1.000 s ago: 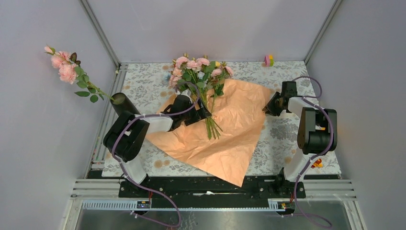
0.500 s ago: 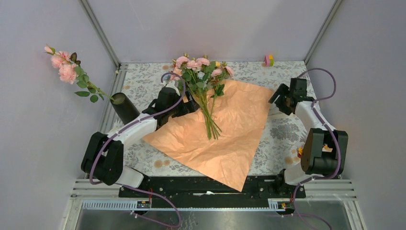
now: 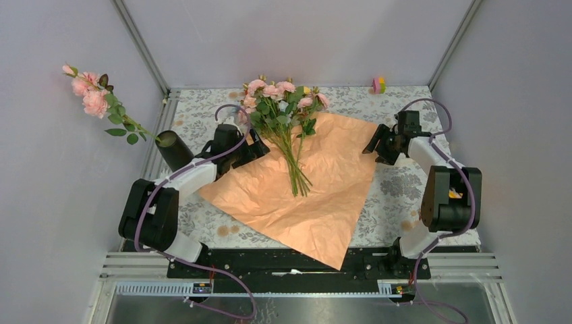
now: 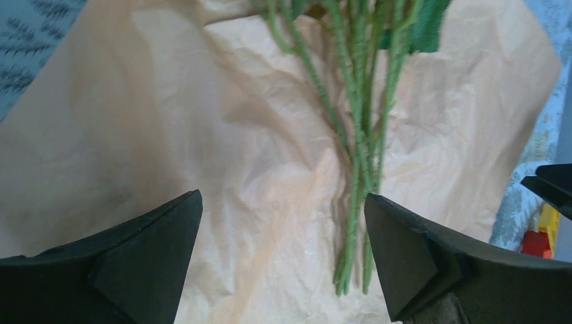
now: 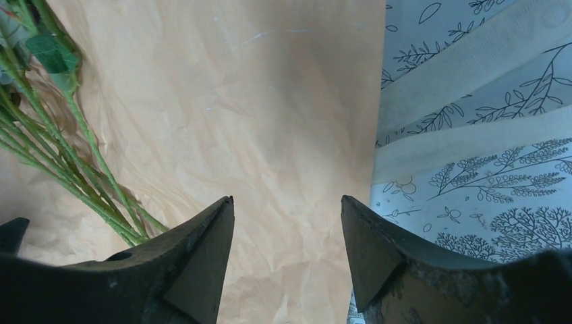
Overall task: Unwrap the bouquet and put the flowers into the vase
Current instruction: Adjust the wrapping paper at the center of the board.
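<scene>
1. The flowers (image 3: 282,101) lie loose on the opened paper (image 3: 324,202) in the middle of the table. Their heads point to the far side and the stems (image 4: 356,169) gather towards the near side. One pink spray (image 3: 91,94) stands in the vase (image 3: 174,150) at the left, leaning out over the rim.
2. The flowers look light and springy. The thin green stems seem stiff enough to lift from one point, but they could roll out of a loose pinch.
3. I'd take hold on the bare lower stems, below the leaves. The soft heads would crush and give no grip.
4. The paper is thin, crinkled and peach-orange. It would likely slide or lift if it were caught along with a stem.
5. The vase is a slim, matte black tube. With long stems leaning out, it may tip easily.
6. The left gripper (image 4: 282,197) has its jaws spread wide and empty, with the stems lying just beyond them. The right gripper (image 5: 287,199) also has its jaws apart and holds nothing. It hangs over the paper's right edge, beside the leaf-printed tablecloth (image 5: 472,169).
</scene>
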Robot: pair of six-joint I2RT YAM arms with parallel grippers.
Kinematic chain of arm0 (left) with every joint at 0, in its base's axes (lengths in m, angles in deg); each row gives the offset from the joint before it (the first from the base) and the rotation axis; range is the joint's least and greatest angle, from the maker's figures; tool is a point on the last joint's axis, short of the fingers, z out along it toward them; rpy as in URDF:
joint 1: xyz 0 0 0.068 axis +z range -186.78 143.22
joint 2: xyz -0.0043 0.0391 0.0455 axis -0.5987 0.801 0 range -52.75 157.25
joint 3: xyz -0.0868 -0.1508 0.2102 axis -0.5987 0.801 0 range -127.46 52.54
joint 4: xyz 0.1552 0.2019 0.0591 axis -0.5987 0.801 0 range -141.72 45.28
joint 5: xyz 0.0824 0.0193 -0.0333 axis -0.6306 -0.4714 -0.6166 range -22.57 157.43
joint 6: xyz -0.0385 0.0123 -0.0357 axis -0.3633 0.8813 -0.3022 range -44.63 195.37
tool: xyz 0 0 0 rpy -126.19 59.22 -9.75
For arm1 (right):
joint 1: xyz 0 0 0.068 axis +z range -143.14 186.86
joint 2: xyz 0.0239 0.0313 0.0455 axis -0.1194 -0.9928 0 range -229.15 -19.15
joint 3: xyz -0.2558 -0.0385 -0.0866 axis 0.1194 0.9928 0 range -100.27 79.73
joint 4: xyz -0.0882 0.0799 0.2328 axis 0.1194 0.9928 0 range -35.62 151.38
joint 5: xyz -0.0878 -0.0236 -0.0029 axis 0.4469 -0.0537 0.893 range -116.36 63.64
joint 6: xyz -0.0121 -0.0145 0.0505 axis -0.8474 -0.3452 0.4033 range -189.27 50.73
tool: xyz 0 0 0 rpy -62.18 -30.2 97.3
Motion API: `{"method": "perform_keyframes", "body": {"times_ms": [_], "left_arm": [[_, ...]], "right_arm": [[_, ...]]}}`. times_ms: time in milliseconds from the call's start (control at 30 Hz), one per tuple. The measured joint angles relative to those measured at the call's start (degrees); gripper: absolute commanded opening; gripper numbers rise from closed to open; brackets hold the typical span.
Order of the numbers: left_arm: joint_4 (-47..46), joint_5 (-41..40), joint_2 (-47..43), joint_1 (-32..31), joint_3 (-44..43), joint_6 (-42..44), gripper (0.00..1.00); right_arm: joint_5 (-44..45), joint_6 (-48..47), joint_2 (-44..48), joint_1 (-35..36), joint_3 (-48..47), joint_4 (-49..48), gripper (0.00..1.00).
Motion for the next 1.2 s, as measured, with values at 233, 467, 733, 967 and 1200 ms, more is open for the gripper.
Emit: {"method": "perform_keyframes", "body": {"times_ms": [233, 467, 733, 967, 1200], "left_arm": [[-2.08, -1.62, 0.44, 2.34, 6.99, -2.01, 0.99], [-4.09, -4.04, 0.22, 2.99, 11.06, -4.26, 0.99], [-0.83, -3.91, -5.18, 2.99, 10.86, -4.20, 0.99], [6.03, 3.56, -15.17, 4.76, 4.11, -3.93, 0.99], [17.18, 10.21, -19.41, 6.25, -5.73, 5.51, 0.99]], "right_arm": [[-0.22, -0.61, -4.94, -0.20, -3.28, 2.32, 0.64], [0.68, -0.52, -6.69, -1.57, -3.41, 3.45, 0.64], [0.79, -0.59, -3.58, -2.69, -2.16, 3.28, 0.69], [0.33, -1.44, 7.17, 1.60, -0.28, 1.68, 0.67], [0.42, -2.03, 8.26, 19.54, -3.39, -0.07, 0.64]]}}
